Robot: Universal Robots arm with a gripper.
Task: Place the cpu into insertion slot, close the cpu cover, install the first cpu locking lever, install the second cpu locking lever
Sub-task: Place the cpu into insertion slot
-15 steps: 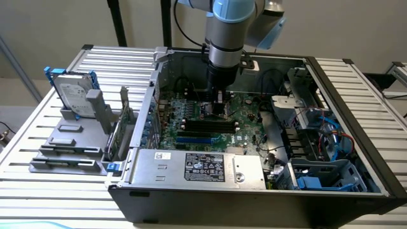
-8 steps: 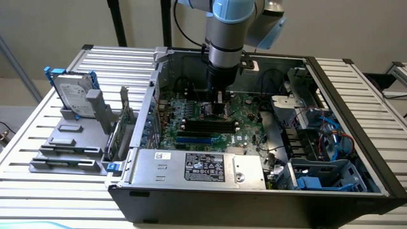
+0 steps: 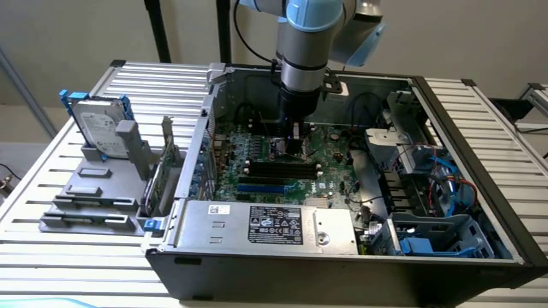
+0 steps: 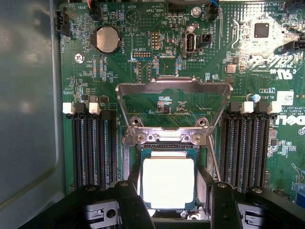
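The cpu, a pale silver square on a green rim, sits level between my gripper's two dark fingers, which press against its opposite sides. It lies directly over the insertion slot, whose black edge shows just beyond the chip; I cannot tell whether it rests in the slot. The cpu cover, a silvery frame with a cut-out middle, stands swung open past the slot. A thin metal lever runs beside the slot. In the exterior view my gripper reaches low onto the green motherboard.
Long black memory slots flank the socket. A coin battery sits further along the board. The open computer case holds a power supply and blue drive cage. A hard drive stands at the exterior view's left.
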